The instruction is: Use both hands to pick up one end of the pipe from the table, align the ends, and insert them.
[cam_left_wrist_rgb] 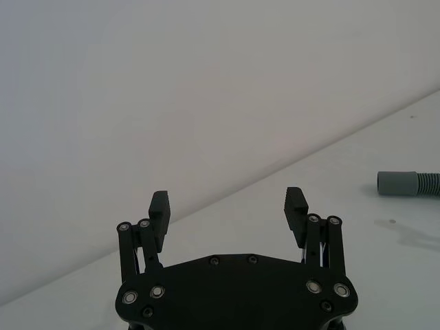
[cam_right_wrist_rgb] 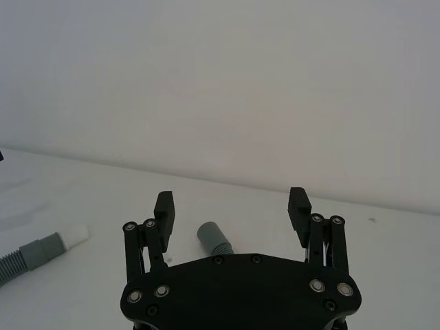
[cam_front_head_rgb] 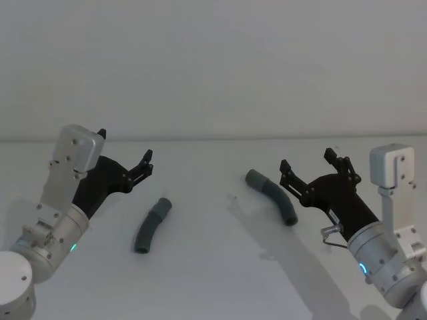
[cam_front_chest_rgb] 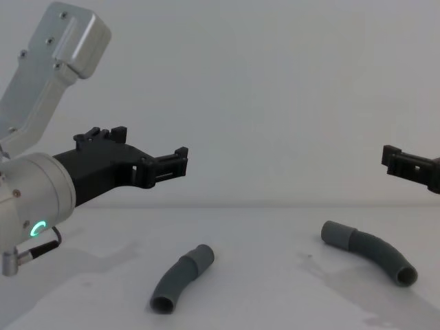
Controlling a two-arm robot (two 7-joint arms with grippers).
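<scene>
In the head view the left gripper [cam_front_head_rgb: 125,147] hovers over the left side of the table [cam_front_head_rgb: 213,287], jaws spread wide and empty, aimed toward the far right. The left pipe piece [cam_front_head_rgb: 152,225] lies flat inward of it and closer to the front edge, its long axis running from near-left to far-right. The right gripper [cam_front_head_rgb: 307,160], equally wide and empty, hovers over the right side and is aimed far-left. The right pipe piece [cam_front_head_rgb: 272,195] lies just inward of its fingertips, running from far-left to near-right, so the two pieces lean toward each other at their far ends, well apart. The right gripper looks the nearer to its piece. In the left wrist view the left gripper [cam_left_wrist_rgb: 227,199] gapes over bare table, with a grey cuff [cam_left_wrist_rgb: 397,183] off to one side, clear of the fingers. In the right wrist view the right gripper [cam_right_wrist_rgb: 231,203] frames the right pipe piece [cam_right_wrist_rgb: 210,237] between its open fingers. The piece lies roughly along the reach, so a descent should put the jaws across it. Farther off, the left pipe piece [cam_right_wrist_rgb: 34,253] shows a white tip [cam_right_wrist_rgb: 77,234]. In the chest view the left gripper [cam_front_chest_rgb: 155,148] and the right gripper [cam_front_chest_rgb: 393,159] both hang well above the left pipe piece [cam_front_chest_rgb: 180,278] and the right pipe piece [cam_front_chest_rgb: 368,251].
</scene>
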